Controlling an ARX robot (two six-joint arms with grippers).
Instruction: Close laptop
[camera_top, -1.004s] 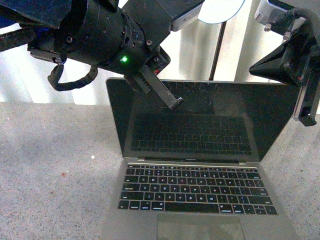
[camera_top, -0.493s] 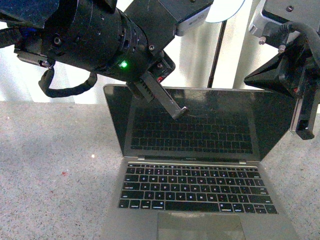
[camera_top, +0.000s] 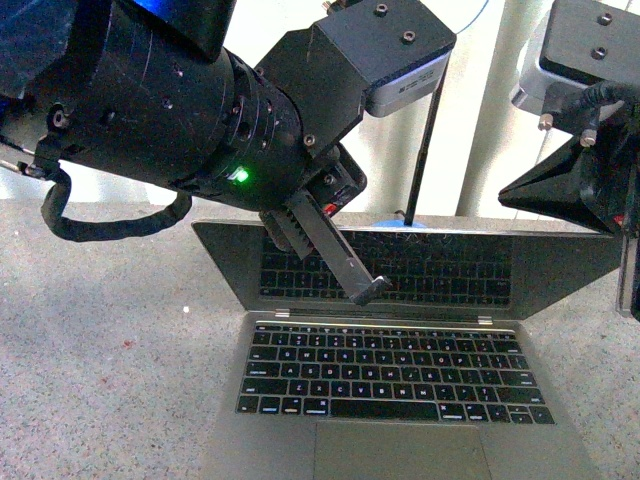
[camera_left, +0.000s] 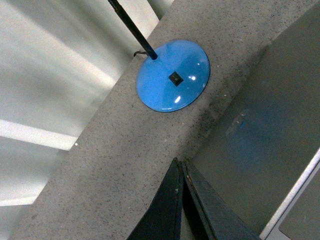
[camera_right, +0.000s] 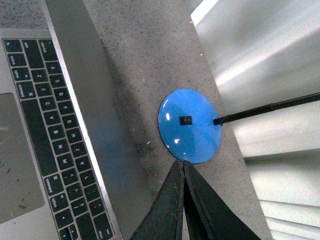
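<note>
The grey-silver laptop (camera_top: 400, 440) lies open before me on the speckled counter, its black screen (camera_top: 560, 265) leaning well forward over the black keys. My left gripper (camera_top: 368, 290) is shut, and its fingers are behind the lid. The left wrist view shows its shut tips (camera_left: 179, 162) beside the grey lid back (camera_left: 260, 135). My right gripper (camera_top: 505, 196) is shut, just above the lid's right top edge. In the right wrist view its tips (camera_right: 181, 164) sit behind the lid (camera_right: 95, 105), with the keyboard (camera_right: 55, 125) beyond.
A lamp's blue round base (camera_left: 172, 75) stands on the counter (camera_top: 100, 330) just behind the laptop, also seen in the right wrist view (camera_right: 190, 125). Its thin black pole (camera_top: 425, 130) rises between my arms. White slatted blinds (camera_right: 270, 50) close the back.
The lid has tipped forward and down toward the keyboard. Both arms have come forward and lower with it, the left finger staying behind the lid.
</note>
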